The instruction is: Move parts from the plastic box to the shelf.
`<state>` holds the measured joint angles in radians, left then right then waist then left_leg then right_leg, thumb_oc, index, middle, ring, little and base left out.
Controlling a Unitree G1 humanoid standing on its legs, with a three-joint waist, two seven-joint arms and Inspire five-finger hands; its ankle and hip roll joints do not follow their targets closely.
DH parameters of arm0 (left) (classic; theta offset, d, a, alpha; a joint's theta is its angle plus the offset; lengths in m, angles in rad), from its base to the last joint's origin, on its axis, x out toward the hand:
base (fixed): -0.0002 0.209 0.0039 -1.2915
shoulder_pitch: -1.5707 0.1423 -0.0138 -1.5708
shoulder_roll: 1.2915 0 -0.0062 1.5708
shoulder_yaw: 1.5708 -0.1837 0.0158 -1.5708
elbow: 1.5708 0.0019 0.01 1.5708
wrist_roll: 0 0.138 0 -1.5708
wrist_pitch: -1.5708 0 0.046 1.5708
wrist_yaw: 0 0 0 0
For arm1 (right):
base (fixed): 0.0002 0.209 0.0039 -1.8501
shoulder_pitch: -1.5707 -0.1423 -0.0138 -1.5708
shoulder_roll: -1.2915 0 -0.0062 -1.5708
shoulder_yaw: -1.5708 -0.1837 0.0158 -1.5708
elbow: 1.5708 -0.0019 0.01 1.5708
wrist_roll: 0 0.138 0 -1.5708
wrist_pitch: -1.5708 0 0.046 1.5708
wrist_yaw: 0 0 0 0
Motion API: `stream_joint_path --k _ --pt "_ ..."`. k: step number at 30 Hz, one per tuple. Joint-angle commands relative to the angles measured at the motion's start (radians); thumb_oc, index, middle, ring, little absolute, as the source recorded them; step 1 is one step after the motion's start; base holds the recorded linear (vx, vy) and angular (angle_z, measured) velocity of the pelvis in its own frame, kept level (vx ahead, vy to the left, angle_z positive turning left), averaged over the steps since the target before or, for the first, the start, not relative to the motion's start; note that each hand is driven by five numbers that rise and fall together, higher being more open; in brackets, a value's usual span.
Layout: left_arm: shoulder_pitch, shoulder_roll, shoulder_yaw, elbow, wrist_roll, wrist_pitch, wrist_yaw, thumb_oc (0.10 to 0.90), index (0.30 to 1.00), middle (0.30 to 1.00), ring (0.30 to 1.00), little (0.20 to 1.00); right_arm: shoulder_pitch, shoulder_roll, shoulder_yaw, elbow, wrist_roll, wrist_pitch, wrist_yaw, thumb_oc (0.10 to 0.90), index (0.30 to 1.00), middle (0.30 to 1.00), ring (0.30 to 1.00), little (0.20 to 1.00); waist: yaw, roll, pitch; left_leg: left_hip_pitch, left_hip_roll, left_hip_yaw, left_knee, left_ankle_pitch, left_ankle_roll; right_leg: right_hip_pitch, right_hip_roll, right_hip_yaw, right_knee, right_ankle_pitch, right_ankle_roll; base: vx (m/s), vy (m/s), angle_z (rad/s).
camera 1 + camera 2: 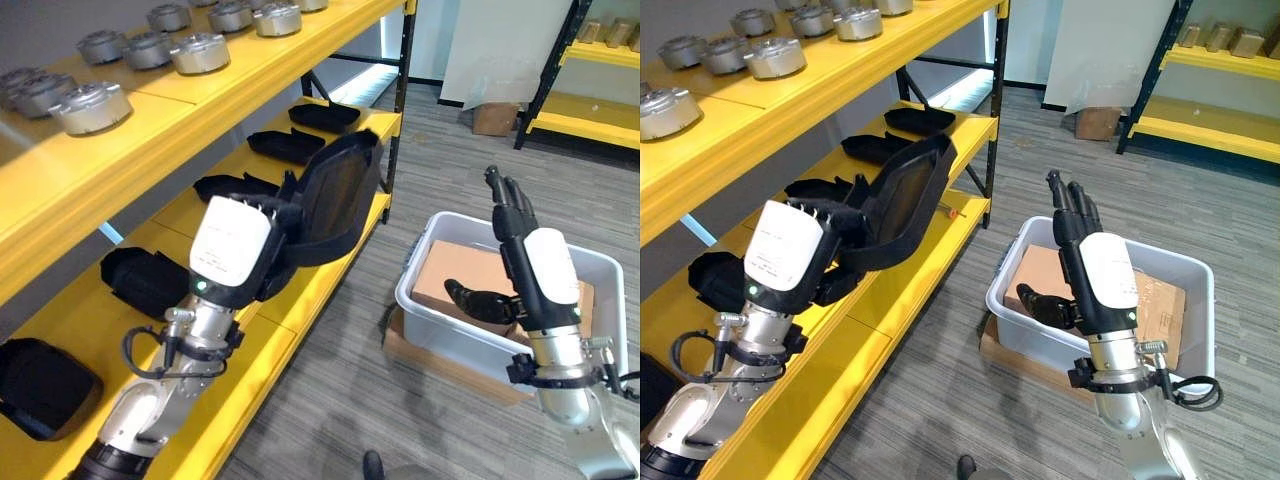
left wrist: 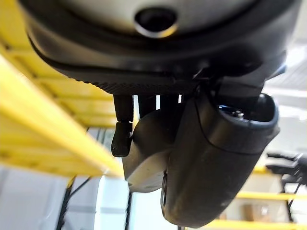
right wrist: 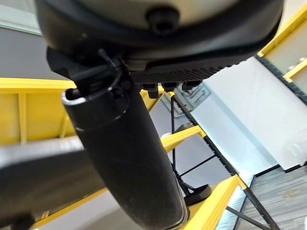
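My left hand [image 1: 232, 250] is shut on a large black shell-shaped part [image 1: 335, 200] and holds it tilted above the middle level of the yellow shelf [image 1: 300, 290]. In the left wrist view its fingers [image 2: 122, 134] curl round the black part [image 2: 211, 163]. Several more black parts [image 1: 285, 145] lie along that level. My right hand [image 1: 515, 215] is raised over the white plastic box [image 1: 430, 300] on the floor, open, fingers straight and thumb out, holding nothing. A brown cardboard piece [image 1: 455, 268] lies inside the box.
Silver round metal parts [image 1: 200, 52] line the upper shelf level. The plastic box rests on a flat cardboard box [image 1: 440, 362]. A second yellow shelf [image 1: 590, 100] and a small cardboard box [image 1: 495, 118] stand at the back right. Grey floor lies between shelf and box.
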<state>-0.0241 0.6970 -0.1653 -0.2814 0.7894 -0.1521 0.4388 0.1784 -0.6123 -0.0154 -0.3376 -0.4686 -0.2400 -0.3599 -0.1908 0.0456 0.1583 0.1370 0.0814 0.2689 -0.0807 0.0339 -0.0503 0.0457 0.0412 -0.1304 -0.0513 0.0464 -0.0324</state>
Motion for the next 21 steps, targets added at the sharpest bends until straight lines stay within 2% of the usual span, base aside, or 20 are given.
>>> stream_joint_path --k 1,10,21 --pt "-0.067 0.018 0.072 -0.054 -0.042 0.006 0.052 0.4 0.3 0.3 0.3 0.3 -0.077 0.013 -0.068 -0.084 0.001 -0.049 -0.076 0.9 1.0 1.0 1.0 1.0 0.03 -0.048 -0.072 0.015 -0.058 0.011 -0.001 -0.068 0.034 0.025 -0.091 -0.035 -0.011 -0.033 0.123 0.03 0.008 0.04" --pt "-0.004 0.016 0.084 -0.021 -0.036 0.008 0.034 0.4 0.3 0.3 0.3 0.3 -0.073 0.014 -0.063 -0.071 -0.011 -0.044 -0.081 0.9 1.0 1.0 1.0 1.0 0.042 -0.05 -0.055 0.006 -0.06 -0.003 -0.004 -0.065 0.033 0.028 -0.097 -0.051 -0.02 -0.032 0.124 0.02 0.003 0.07" --pt "0.089 0.017 0.148 0.004 -0.018 0.021 0.04 0.4 0.3 0.3 0.3 0.3 -0.084 0.012 -0.055 -0.054 -0.028 -0.036 -0.076 0.9 1.0 1.0 1.0 1.0 0.082 -0.066 -0.033 0.007 -0.063 -0.028 -0.005 -0.064 0.033 0.046 -0.099 -0.08 -0.027 -0.036 0.123 0.01 -0.007 0.07"
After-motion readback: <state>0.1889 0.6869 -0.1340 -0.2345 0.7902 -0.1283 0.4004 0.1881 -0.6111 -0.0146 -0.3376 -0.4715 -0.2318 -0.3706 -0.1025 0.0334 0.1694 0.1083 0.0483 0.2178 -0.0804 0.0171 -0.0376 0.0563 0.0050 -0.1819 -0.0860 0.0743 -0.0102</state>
